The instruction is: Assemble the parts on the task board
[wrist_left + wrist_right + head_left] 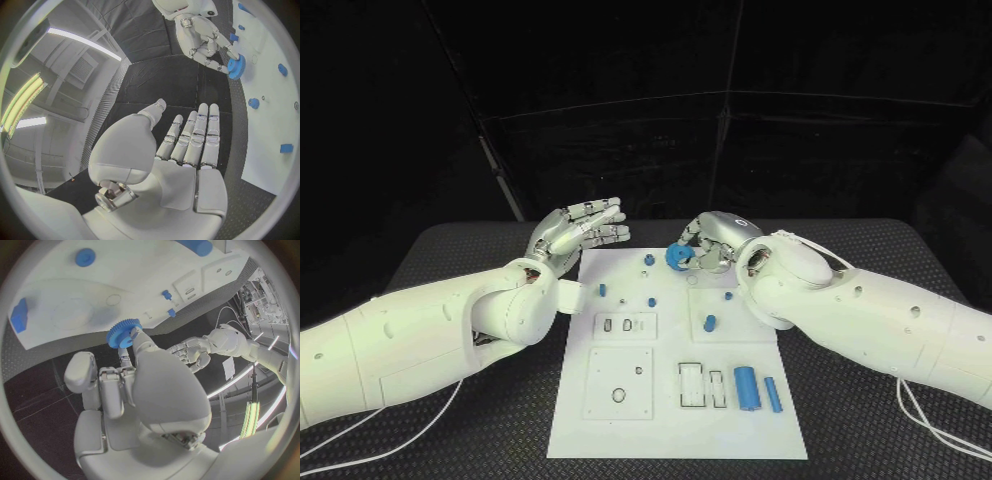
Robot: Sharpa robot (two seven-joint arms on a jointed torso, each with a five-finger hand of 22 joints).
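Observation:
The white task board lies in the middle of the black table. My right hand pinches a blue gear in its fingertips over the board's far edge. The right wrist view shows the gear at the fingertips of that hand, close to the board. My left hand hovers beside the board's far left corner, fingers straight and apart, holding nothing. In the left wrist view this hand lies flat, with the right hand and gear beyond it.
Small blue pegs stand on the board's far half. Two blue cylinders lie near its front right, beside rectangular slots. Black table surrounds the board.

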